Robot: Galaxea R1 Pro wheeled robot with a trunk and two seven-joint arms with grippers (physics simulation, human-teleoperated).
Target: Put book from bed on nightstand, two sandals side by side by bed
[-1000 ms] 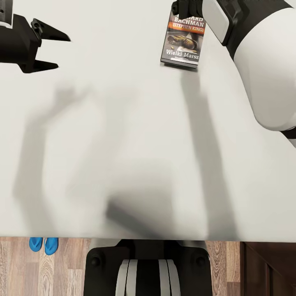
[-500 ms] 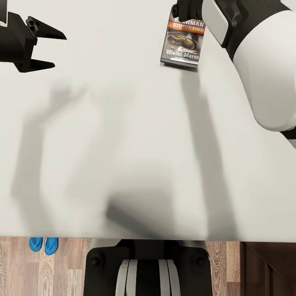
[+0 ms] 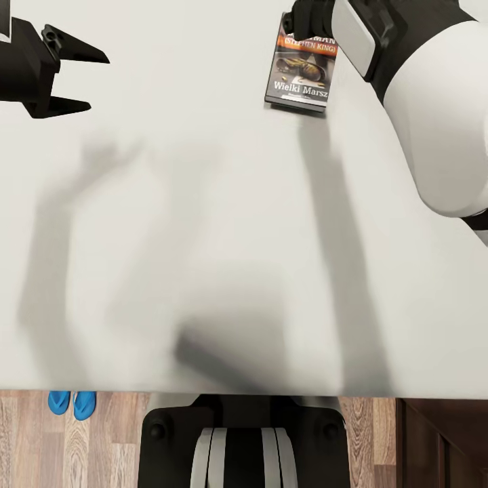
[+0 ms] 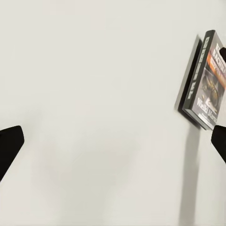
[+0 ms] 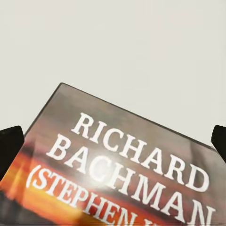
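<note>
The book lies flat on the off-white bed, far side, right of centre; its dark cover shows white lettering and an orange band. My right gripper hovers over the book's far end and covers part of the title. In the right wrist view the gripper is open, one black fingertip on each side of the cover. My left gripper is open above bare mattress at the far left; the left wrist view has the book off to one side. Two blue sandals lie side by side on the floor by the bed's near edge.
A dark-brown nightstand stands at the near right corner, beside the bed. Wood-plank floor runs along the bed's near edge. My own base is against that edge. Arm shadows fall across the mattress.
My right arm has crept a little further over the book, hiding more of its title. The left gripper shifted slightly away and to the left. The book and sandals have stayed put.
</note>
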